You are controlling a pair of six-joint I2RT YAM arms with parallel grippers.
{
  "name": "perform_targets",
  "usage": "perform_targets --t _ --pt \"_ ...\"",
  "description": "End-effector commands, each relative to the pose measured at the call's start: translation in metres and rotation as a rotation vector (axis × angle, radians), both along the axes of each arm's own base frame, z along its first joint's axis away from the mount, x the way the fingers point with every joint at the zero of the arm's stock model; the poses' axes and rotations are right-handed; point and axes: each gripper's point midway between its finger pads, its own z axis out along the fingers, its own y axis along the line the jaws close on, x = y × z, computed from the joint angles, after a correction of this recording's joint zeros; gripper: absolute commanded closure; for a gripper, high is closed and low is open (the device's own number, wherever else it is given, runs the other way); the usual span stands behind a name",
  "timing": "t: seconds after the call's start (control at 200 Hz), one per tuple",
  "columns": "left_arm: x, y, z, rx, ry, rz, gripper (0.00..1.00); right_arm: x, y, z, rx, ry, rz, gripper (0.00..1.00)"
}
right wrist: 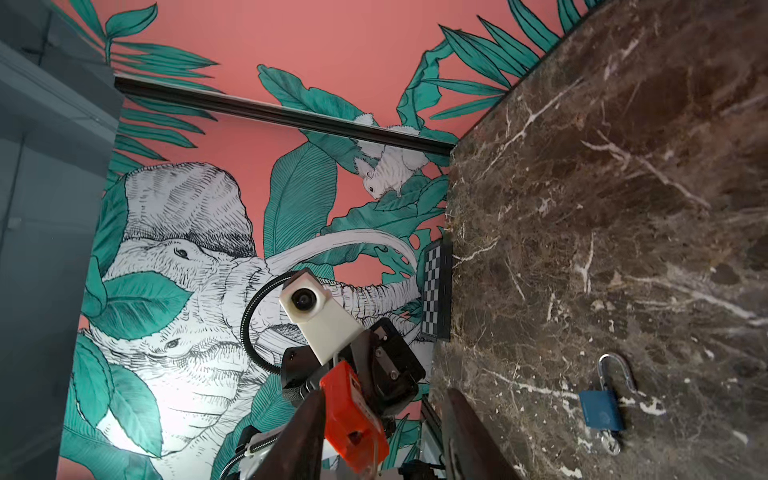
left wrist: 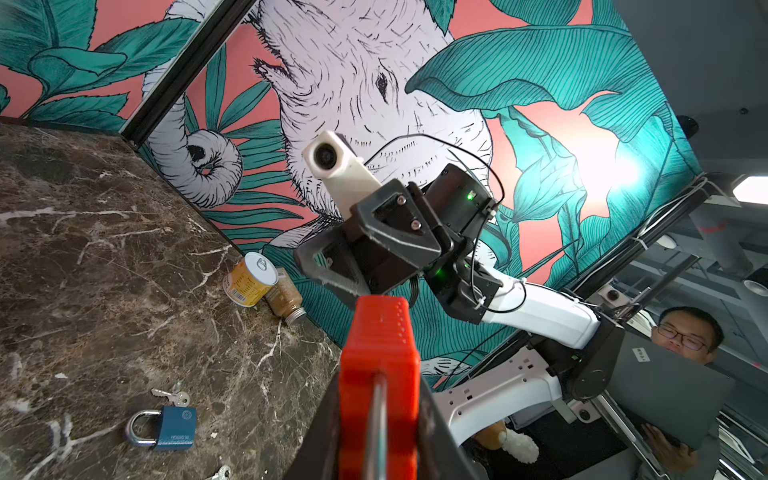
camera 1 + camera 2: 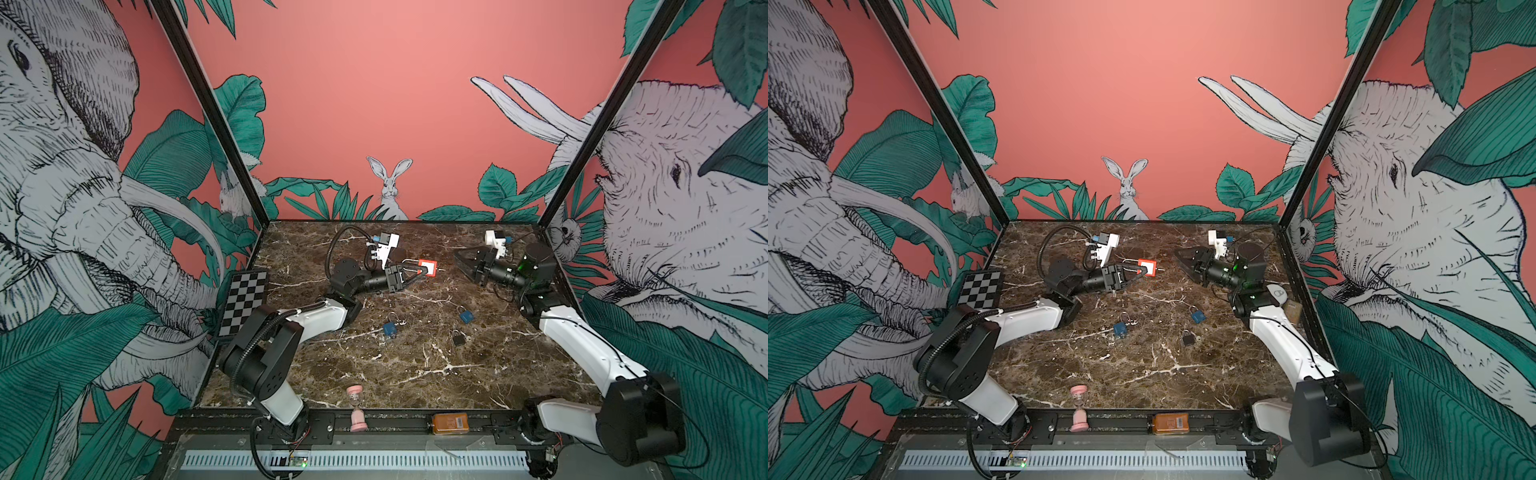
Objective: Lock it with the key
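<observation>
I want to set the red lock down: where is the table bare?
Bare: the front strip between hourglass and black lock; the back gap between red lock and right gripper. Crowded: the middle, around the blue locks.

Coral jungle-mural walls (image 3: 395, 104), drawn elephants (image 3: 62, 187), rabbit (image 3: 390, 187); dark veined marble tabletop (image 3: 395, 374)

Nothing is legible; print on the blue padlock (image 2: 176, 428) is too blurred.
</observation>
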Motion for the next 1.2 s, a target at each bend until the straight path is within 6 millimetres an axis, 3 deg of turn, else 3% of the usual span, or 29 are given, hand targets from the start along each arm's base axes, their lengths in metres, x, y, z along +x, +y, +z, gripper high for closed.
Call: perform_targets --t 0.0,0.655,1.07,1.195 --pt "-0.004 0.003 0.028 -0.068 -0.084 -0.012 1.00 -0.010 0.001 0.034 0.079 -0.067 0.003 0.55" --pt "-0.002 0.002 0.028 -0.058 -0.084 -0.008 1.00 -0.032 0.025 0.018 0.070 -0.013 0.119 0.66" --pt "0.000 0.001 0.026 -0.050 -0.068 -0.014 1.00 -0.037 0.029 0.022 0.079 -0.033 0.146 0.70" --pt "0.001 0.000 0.025 -0.048 -0.056 -0.016 1.00 -0.038 0.031 0.027 0.085 -0.056 0.160 0.77"
